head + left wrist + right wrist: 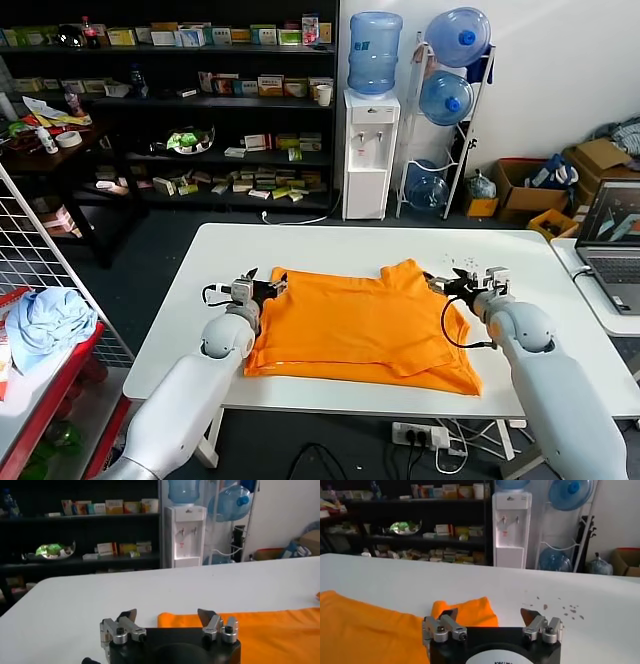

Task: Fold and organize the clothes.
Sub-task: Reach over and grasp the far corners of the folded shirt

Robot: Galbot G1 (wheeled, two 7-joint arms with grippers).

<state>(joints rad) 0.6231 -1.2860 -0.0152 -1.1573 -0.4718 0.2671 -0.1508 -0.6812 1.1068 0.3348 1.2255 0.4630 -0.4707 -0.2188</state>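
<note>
The bright orange T-shirt (365, 320) lies partly folded on the white table (330, 245), a folded layer along its near edge. My left gripper (268, 283) is open at the shirt's far left corner; in the left wrist view (167, 615) the orange edge (260, 625) shows between and beyond its fingers. My right gripper (440, 283) is open at the shirt's far right corner; in the right wrist view (490, 614) an orange corner (467, 612) lies by one finger. Neither holds cloth.
A laptop (612, 240) sits on a side table at right. A light blue cloth bundle (45, 320) lies on a rack at left. Shelves, a water dispenser (370, 150) and bottles stand behind the table. Dark specks (565, 610) mark the tabletop.
</note>
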